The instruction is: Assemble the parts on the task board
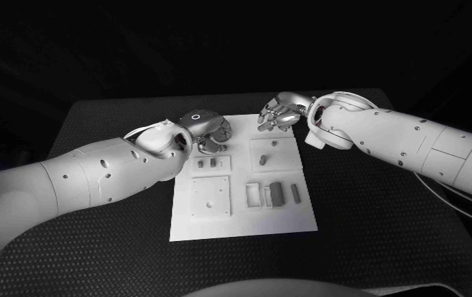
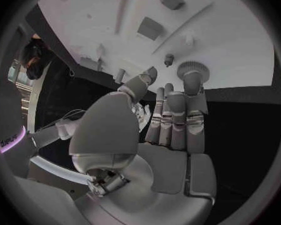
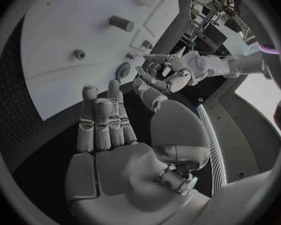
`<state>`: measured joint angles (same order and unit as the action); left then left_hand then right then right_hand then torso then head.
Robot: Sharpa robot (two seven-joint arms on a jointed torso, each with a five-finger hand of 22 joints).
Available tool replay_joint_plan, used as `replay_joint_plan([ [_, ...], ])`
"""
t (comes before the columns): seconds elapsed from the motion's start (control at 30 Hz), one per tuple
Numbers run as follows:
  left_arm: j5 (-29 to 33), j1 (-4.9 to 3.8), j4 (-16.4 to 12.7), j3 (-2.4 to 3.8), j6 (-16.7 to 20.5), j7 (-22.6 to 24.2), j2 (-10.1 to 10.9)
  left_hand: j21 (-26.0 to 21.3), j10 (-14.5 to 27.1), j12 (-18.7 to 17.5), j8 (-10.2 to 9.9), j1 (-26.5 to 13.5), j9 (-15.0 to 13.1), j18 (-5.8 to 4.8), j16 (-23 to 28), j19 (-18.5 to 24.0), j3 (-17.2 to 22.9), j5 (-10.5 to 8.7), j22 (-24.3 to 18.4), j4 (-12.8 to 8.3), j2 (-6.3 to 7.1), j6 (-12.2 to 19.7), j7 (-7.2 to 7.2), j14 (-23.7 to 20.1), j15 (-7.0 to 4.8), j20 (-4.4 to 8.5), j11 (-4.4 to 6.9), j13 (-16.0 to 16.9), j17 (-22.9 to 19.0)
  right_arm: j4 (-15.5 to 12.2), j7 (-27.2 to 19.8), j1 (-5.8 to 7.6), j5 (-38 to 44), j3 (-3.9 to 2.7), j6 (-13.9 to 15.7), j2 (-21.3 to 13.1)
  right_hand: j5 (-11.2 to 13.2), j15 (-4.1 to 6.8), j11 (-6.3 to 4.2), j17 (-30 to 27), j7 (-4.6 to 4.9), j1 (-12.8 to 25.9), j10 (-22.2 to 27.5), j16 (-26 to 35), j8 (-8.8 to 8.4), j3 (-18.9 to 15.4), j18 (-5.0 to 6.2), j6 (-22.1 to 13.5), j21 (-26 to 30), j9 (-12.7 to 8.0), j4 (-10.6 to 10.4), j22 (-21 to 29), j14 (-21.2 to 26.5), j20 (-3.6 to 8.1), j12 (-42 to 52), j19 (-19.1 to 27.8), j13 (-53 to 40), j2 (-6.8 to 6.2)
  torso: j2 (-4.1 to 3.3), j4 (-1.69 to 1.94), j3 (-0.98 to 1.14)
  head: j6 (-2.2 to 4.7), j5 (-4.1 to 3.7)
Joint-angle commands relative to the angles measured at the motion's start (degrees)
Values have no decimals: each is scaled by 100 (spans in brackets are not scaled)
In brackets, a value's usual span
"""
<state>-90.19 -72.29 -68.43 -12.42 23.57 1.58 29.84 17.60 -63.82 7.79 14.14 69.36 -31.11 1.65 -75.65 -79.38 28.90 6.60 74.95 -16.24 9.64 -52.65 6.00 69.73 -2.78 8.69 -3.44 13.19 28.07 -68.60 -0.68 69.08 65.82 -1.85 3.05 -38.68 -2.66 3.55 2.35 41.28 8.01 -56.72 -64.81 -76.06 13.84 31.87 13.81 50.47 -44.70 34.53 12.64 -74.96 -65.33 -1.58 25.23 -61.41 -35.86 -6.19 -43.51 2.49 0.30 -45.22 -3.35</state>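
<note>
While both hands hover at the far end of the board, nothing is held, so I judge this to be the approach before a first pick, with assembly not yet visibly begun. On the head view's clock face, the left hand sits at about eleven o'clock of the board's middle, over its far left corner; the right hand sits at about one o'clock, at the far edge. The left wrist view shows the left hand's fingers extended side by side with the thumb apart, gripping nothing, their tips near a round toothed gear and a small peg. The right wrist view shows the right hand likewise flat and spread, empty, above the board with a short cylinder and a small ring-like part beyond it. The board is a matte white plate, hard and flat, divided into square raised panels with shallow recesses. Parts look like small rigid pieces: blocks in slots at roughly five o'clock, and a pair of short pegs at nine. The table is black with a fine dotted weave, likely grippy. The next move probably calls for a fine pinch on one small part, lowering precisely; which part is intended I cannot tell.
</note>
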Motion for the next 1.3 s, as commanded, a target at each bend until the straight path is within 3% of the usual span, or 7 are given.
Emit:
replay_joint_plan([
  [0.03,-312,12,86,-1,-219,-68,-63,72,32,-65,-14,13,17,508,-68,-111,5,-10,143,29,-31,-58,-2,116,6,-5,-35,-18,14,-1,-68,-3,2,-1,7,7,-21,14,25,-6,84,29,31,9,-15,5,119,58,14,8,-6,-97,20,16,39,1,-6,-16,3,-1,4,-2,-6],
  [0.23,-323,53,227,-5,-216,-18,-180,219,82,-212,-1,13,53,630,-122,-283,44,41,141,23,-89,-81,9,325,34,-34,-66,-67,9,-13,-66,-3,2,-1,11,12,-21,13,26,-6,84,30,30,8,-16,4,119,58,13,8,-6,-97,19,16,39,0,-6,-16,0,3,2,0,-17],
  [0.43,-330,62,332,-4,-311,-4,-257,277,3,-224,13,20,66,676,-144,-327,65,57,142,14,-133,-103,21,365,53,-58,-85,-71,15,-12,-66,-3,2,-1,10,14,-21,13,26,-6,85,30,30,8,-16,4,119,57,13,8,-6,-97,19,16,39,-1,-6,-16,2,0,-1,-11,-27],
  [1.0,-366,201,676,-2,-343,0,-465,347,-165,-229,44,19,87,714,-168,-319,96,59,141,3,-216,-161,55,374,64,-80,-94,-68,21,-44,-66,-3,2,-1,8,6,-21,12,27,-6,85,32,30,7,-18,2,119,57,11,9,-5,-97,17,16,40,-3,-6,-15,2,-1,4,-32,-54],
  [1.3,-366,231,806,-1,-315,-9,-511,386,-301,-200,51,22,103,718,-182,-308,118,60,139,6,-246,-176,69,376,42,-75,-70,-43,25,-53,-65,-3,2,-1,9,5,-21,12,27,-6,85,32,30,6,-18,1,119,57,11,10,-5,-97,16,16,40,-4,-6,-15,4,3,7,-37,-76],
])
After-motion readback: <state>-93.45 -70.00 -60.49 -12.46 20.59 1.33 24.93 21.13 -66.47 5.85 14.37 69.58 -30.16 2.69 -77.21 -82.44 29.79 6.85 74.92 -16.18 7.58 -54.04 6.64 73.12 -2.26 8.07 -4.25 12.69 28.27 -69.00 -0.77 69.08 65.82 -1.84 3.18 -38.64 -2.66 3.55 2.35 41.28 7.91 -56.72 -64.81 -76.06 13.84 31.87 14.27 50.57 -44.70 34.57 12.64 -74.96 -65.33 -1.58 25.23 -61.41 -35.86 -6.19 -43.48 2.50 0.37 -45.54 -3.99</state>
